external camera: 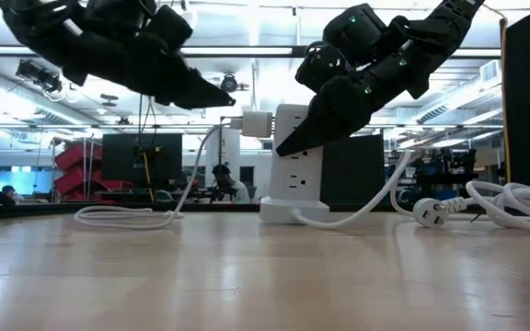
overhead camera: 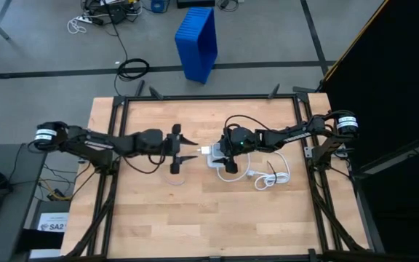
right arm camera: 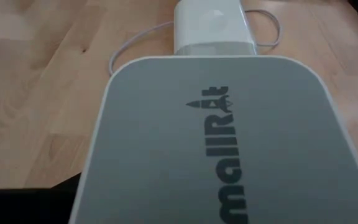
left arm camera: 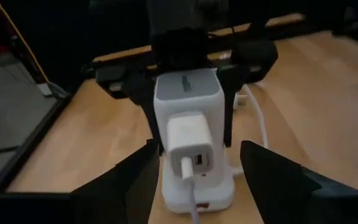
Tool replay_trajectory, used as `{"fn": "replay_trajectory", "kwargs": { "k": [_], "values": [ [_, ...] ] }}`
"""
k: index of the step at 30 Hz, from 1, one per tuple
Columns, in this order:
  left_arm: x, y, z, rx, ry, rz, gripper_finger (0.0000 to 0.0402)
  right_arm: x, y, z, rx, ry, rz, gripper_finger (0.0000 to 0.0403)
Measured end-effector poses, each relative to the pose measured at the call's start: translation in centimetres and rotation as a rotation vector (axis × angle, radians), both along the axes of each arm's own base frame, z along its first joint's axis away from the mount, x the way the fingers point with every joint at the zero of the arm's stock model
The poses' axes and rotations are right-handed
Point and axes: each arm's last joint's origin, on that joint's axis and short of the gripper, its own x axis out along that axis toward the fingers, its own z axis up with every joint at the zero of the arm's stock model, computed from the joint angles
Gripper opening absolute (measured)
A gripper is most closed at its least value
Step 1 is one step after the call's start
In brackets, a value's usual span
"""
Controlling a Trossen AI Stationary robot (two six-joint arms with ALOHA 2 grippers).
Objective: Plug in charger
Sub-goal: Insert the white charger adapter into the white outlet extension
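A white power tower [external camera: 293, 165] stands upright on its base near the table's middle. The charger [left arm camera: 190, 144], a small white cube, sticks into an outlet on the tower's left face. A thin white cable [external camera: 127, 217] runs from the charger and lies looped on the table. My left gripper [overhead camera: 190, 148] hovers open just left of the charger. Its fingers [left arm camera: 129, 180] stop just short of the charger without touching it. My right gripper [overhead camera: 224, 154] is shut on the tower from the right. My right gripper pinches the tower's upper part between its two fingers [left arm camera: 143, 99], one on each of two opposite side faces [left arm camera: 160, 102]. It comes slanting down from the table's right side. The tower stays upright with its base [external camera: 291, 211] on the table.
The tower's thick white cord and plug [overhead camera: 268, 176] lie coiled to the right of the tower. A black frame rail [overhead camera: 209, 98] runs along the table's far edge, with more rails at its sides. A blue crate [overhead camera: 197, 42] stands on the floor beyond the far edge.
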Motion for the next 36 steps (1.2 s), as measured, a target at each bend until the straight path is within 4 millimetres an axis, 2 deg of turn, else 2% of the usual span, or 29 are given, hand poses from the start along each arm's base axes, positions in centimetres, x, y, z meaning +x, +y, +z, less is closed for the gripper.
{"fn": "replay_trajectory", "kwargs": {
  "k": [4,10,15,20,28,32,36],
  "values": [
    [0.4,0.6,0.1,-0.051,0.008,0.031,0.0209,0.0,0.0,0.0,0.000,0.000,-0.001,0.0262],
    [0.6,0.6,-0.5,-0.083,0.091,0.015,0.0209,0.0,0.0,0.0,0.001,-0.003,-0.002,0.0262],
    [0.7,0.6,-0.5,-0.085,0.091,0.010,0.0209,0.0,0.0,0.0,0.001,-0.008,-0.003,0.0262],
    [1.6,0.7,-1.4,-0.086,0.100,0.007,0.0209,0.1,0.0,0.0,0.002,-0.016,-0.002,0.0262],
    [3.1,0.9,-1.1,-0.079,0.097,0.019,0.0208,0.2,0.3,0.1,0.007,-0.029,0.016,0.0262],
    [3.0,0.9,-1.4,-0.060,0.134,0.015,0.0195,0.2,0.4,0.1,0.013,-0.028,0.015,0.0262],
    [3.0,0.9,-1.4,-0.047,0.132,0.013,0.0161,0.2,0.4,0.1,0.014,-0.028,0.015,0.0262]
  ]
}}
